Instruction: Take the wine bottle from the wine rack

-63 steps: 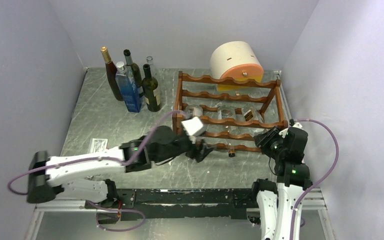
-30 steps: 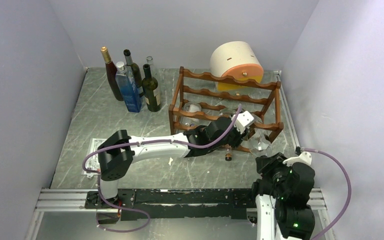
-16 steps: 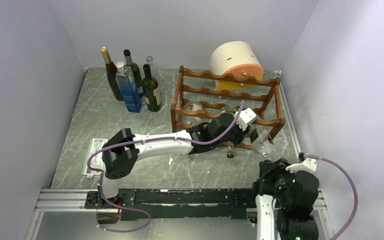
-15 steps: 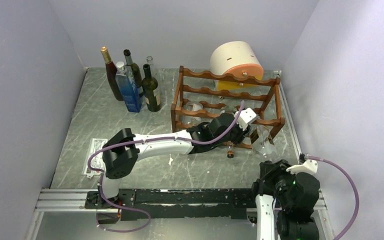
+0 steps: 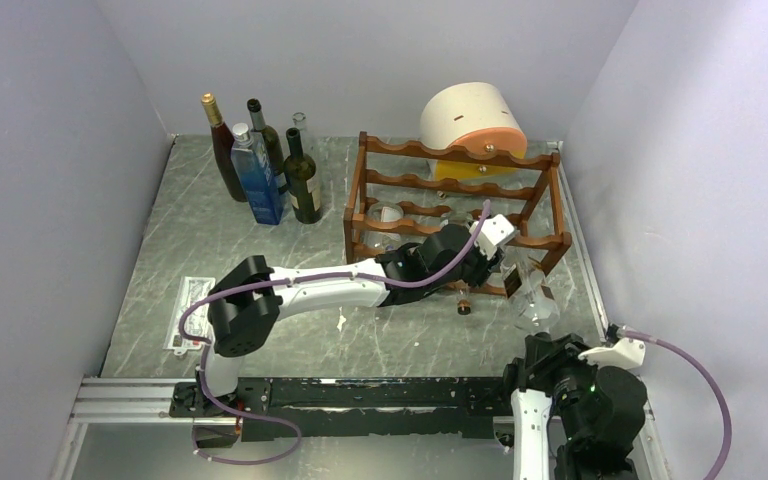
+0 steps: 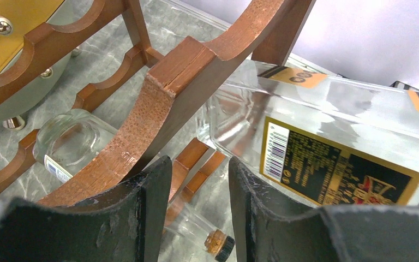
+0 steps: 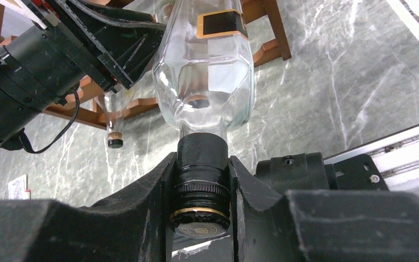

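Right arm has pulled back toward its base since the earlier frame, drawing the bottle further out; left arm has reached across to the rack. Wine rack (image 5: 455,215) stands upright on the tabletop (image 5: 260,260). Wine bottle (image 5: 528,295) hangs neck-first off the rack's near-right corner, base end just beside the front rail. Right claw (image 7: 201,185) is clamped on its capped neck. Left claw (image 6: 199,185) is narrowly parted against the rail, gripping nothing you can see. Judging by this, you're nearly done: clear the base, then set it down.
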Robot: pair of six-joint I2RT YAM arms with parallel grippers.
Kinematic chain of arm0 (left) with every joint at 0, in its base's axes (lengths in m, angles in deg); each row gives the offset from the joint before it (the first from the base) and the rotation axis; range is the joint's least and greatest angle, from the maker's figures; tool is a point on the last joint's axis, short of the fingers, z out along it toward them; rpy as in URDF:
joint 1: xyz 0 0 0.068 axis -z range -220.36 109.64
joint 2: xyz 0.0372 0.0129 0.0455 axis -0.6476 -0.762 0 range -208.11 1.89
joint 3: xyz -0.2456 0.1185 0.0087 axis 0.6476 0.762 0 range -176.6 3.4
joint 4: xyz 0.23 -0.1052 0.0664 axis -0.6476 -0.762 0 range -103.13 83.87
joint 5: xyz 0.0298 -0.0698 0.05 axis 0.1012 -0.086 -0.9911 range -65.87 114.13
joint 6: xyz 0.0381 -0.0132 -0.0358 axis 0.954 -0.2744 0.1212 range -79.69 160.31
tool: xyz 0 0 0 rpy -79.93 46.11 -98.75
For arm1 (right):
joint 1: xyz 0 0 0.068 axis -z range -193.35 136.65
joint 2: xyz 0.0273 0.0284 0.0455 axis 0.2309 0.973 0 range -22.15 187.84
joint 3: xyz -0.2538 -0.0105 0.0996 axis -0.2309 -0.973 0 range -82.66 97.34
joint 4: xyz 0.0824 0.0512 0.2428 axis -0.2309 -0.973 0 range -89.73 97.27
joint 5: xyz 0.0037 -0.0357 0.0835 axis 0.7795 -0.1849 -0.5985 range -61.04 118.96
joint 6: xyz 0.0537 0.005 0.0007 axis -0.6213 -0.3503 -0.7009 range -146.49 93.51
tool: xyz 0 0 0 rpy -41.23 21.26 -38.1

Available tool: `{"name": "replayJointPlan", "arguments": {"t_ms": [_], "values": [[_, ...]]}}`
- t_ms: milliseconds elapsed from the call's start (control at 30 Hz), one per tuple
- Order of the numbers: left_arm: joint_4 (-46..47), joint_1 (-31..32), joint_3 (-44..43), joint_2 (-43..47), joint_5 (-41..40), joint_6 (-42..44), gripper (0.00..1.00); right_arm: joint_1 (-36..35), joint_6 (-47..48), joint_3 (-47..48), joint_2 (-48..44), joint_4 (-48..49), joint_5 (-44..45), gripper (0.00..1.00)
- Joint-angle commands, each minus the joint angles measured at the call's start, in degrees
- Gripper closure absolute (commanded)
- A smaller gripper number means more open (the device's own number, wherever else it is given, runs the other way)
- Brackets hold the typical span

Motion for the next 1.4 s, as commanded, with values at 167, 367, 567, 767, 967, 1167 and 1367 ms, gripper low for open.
{"name": "replayJointPlan", "arguments": {"t_ms": [167, 367, 567, 767, 967, 1167, 1367], "values": [[3.6, -3.2, -3.1, -1.7, -2.9, 2.4, 0.52, -0.7, -0.1, 3.6, -1.5, 4.8, -0.2, 1.0], [3.3, -3.2, -3.0, -1.9, -2.9, 2.8, 0.52, -0.9, 0.2, 1.8, -1.7, 4.8, -0.8, 1.0], [0.5, -3.2, -2.2, 0.0, 2.2, 1.9, 0.46, -1.2, 1.4, -0.3, -1.0, 4.9, -2.3, 1.0], [-7.5, -3.2, -2.8, 5.1, 11.7, -0.8, 0.24, -1.6, 2.2, -0.2, 0.7, 5.9, -4.8, 1.0], [-11.0, -3.2, 1.7, 15.1, 23.8, -5.2, 0.14, -1.6, 2.0, -0.4, 4.4, 9.5, -7.1, 1.0], [-9.9, -2.1, 10.7, 24.3, 31.5, -8.9, 0.09, -2.8, 2.2, -2.2, 9.0, 12.2, -12.4, 1.0], [-7.4, 5.4, 16.2, 26.2, 16.2, -12.3, 0.08, -7.0, 2.7, -0.4, 14.1, 12.2, -13.6, 1.0]]}}
